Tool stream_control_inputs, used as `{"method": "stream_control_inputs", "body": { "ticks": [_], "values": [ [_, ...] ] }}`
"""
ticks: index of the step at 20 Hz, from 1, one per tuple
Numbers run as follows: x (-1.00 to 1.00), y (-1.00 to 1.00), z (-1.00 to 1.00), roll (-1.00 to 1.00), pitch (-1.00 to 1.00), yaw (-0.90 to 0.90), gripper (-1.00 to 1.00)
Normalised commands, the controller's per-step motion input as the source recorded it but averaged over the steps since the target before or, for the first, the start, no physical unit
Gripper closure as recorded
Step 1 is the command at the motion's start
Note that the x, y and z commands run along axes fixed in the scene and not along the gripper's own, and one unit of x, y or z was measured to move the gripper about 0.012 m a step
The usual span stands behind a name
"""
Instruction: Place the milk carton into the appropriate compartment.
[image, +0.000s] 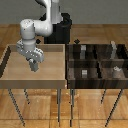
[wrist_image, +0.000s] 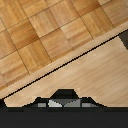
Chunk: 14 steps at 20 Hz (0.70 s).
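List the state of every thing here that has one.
milk carton: apparently gripped between the fingers, not yet in any compartment.
gripper: over the light tray, seemingly shut on the carton.
light tray: level, beneath the gripper.
dark divided bin: open-topped, small grey objects in several compartments.

Milk carton (wrist_image: 62, 101): small grey-white box w/ peaked gable top, upright. Sits between the gripper (image: 34, 66) fingers, clamped both sides. Small but visible in exterior view. It's over the light wood tray (image: 10, 75) at the exterior view's left, well apart from the dark divided box (image: 96, 61) at right.
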Motion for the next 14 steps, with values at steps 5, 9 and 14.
{"method": "stream_control_inputs", "body": {
  "ticks": [5, 9, 14],
  "values": [
    [0.0, 0.0, 1.0, 0.0, 0.0, 0.0, 1.0],
    [0.0, 0.5, 0.25, 0.0, 0.0, 0.0, 1.0],
    [0.0, 1.0, 0.0, 0.0, 0.0, 0.0, 1.0]
  ]
}}
